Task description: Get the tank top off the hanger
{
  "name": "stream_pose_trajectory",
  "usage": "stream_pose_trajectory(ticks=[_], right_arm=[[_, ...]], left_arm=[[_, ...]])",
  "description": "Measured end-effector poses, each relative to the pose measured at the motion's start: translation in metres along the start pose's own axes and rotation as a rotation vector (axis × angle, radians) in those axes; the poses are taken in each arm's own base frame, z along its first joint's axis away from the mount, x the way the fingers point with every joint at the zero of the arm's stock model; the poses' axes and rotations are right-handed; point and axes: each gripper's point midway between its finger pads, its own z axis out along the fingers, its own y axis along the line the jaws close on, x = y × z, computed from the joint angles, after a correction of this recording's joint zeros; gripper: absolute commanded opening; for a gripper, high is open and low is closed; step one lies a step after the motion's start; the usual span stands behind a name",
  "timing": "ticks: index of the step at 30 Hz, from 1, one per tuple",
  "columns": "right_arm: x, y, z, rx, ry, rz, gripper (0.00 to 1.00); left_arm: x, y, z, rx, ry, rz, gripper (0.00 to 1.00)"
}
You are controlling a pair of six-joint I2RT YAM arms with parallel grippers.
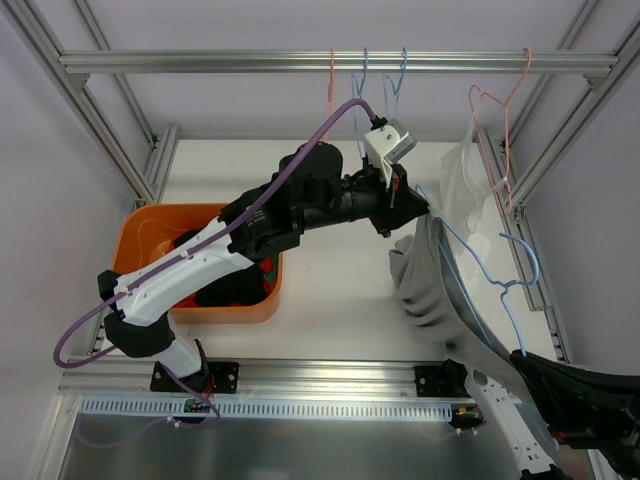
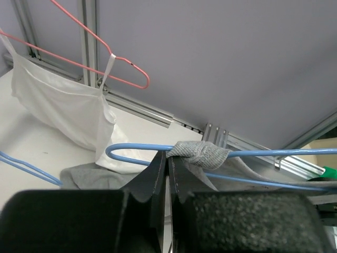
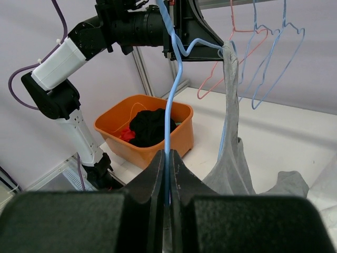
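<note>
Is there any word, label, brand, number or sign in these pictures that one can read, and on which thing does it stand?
There is none to read. The orange bin, the grey tank top, the blue hanger, the white top and the left arm show no print in any view.

walls: pale lavender [image 2: 237, 63] | aluminium frame [image 1: 200, 62]: overhead rail, side posts | tabletop [image 1: 330, 290]: white | light: even
</note>
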Motion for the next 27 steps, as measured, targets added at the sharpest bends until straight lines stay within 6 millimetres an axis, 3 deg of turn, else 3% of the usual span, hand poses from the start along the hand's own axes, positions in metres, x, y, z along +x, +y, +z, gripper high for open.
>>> stream_pose_trajectory(ticks=[4, 7, 9, 13, 18, 22, 27], right_arm=[[0.000, -0.005, 0.000, 0.001, 0.006, 0.012, 0.00], [0.009, -0.013, 0.006, -0.007, 0.048, 0.035, 0.00], [0.019, -0.015, 0.010, -0.029, 0.091, 0.054, 0.00], [0.037, -0.010, 0.010, -0.099, 0.160, 0.071, 0.00], [0.032, 0.012, -0.012, -0.197, 0.092, 0.012, 0.00], [0.017, 0.026, -0.023, -0.258, -0.002, -0.036, 0.00], [0.001, 0.036, -0.014, -0.328, -0.071, -0.036, 0.00]], left_arm=[[0.000, 0.002, -0.002, -0.030, -0.007, 0.000, 0.00], [0.006, 0.017, -0.015, -0.158, -0.025, -0.005, 0.00], [0.011, 0.031, -0.032, -0.264, -0.042, -0.026, 0.00], [0.012, 0.064, -0.087, -0.489, -0.114, -0.074, 0.00], [-0.001, 0.073, -0.128, -0.557, -0.208, -0.125, 0.00], [0.020, 0.066, -0.128, -0.501, -0.170, -0.144, 0.00], [0.059, 0.048, -0.112, -0.370, -0.052, -0.160, 0.00]])
